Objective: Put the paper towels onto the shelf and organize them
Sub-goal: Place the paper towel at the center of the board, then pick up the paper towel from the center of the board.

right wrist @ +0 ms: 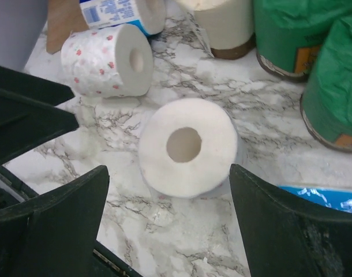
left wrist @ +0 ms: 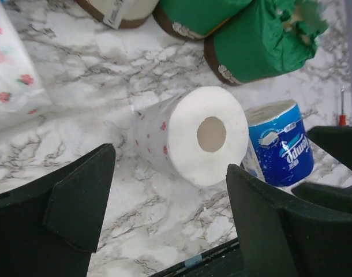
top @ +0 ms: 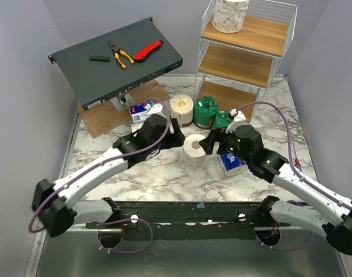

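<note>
A white paper towel roll with pink print (top: 195, 146) (left wrist: 193, 135) (right wrist: 187, 147) stands on end on the marble table, hole up. My left gripper (top: 177, 135) (left wrist: 170, 190) is open just left of it, holding nothing. My right gripper (top: 209, 144) (right wrist: 170, 213) is open just right of it, the roll lying ahead of its fingers and untouched. A second pink-print roll (right wrist: 107, 57) lies on its side by a blue pack (top: 140, 111) (right wrist: 115, 11). A cream roll (top: 181, 109) and two green rolls (top: 207, 111) (top: 225, 119) stand behind. A third pink-print roll (top: 229, 14) sits on the shelf's (top: 262, 40) top tier.
Another blue-and-white pack (top: 232, 163) (left wrist: 280, 141) lies under my right wrist. A slanted dark grey box (top: 115, 60) with pliers and a red knife stands at the back left, over a flat wooden board (top: 104, 118). The two arms are close together at the table's middle.
</note>
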Tool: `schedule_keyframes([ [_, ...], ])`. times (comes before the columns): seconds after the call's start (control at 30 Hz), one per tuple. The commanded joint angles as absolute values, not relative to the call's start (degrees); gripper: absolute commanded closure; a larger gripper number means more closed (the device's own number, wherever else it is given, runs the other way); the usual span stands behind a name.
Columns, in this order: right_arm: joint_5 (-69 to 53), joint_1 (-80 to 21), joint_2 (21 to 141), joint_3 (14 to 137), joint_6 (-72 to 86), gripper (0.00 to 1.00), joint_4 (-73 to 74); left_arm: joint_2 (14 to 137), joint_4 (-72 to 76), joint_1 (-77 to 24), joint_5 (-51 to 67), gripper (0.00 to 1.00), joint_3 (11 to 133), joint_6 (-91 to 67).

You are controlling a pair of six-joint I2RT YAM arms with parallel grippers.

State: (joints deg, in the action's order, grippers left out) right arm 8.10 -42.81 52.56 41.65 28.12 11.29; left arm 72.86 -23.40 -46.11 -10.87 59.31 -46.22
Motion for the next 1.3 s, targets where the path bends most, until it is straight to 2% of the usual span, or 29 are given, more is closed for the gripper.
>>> schedule_keyframes([
  [0.0,0.4,-43.9,60.4,50.1,20.4,0.15,12.9,59.4,-23.5,-43.4,-16.2,0.19,49.8,-43.6],
  [0.2,6.4,-48.3,70.2,57.7,10.0,0.18,19.5,40.8,-20.7,-38.7,-13.6,0.23,35.4,-45.0],
  [0.4,7.3,-51.3,79.0,66.1,4.1,0.21,26.4,31.7,-20.6,-36.4,-10.6,0.25,28.2,-44.4],
  [0.7,8.6,-52.6,86.1,69.8,4.2,0.27,30.2,28.5,-20.7,-36.0,-9.9,0.25,26.0,-42.8],
  [1.03,9.9,-52.7,87.7,67.8,5.7,0.33,29.0,27.8,-20.4,-35.7,-9.4,0.25,24.6,-43.4],
  [1.27,8.3,-52.7,87.8,66.1,5.9,0.33,28.5,28.9,-19.5,-35.7,-8.6,0.25,24.6,-44.0],
])
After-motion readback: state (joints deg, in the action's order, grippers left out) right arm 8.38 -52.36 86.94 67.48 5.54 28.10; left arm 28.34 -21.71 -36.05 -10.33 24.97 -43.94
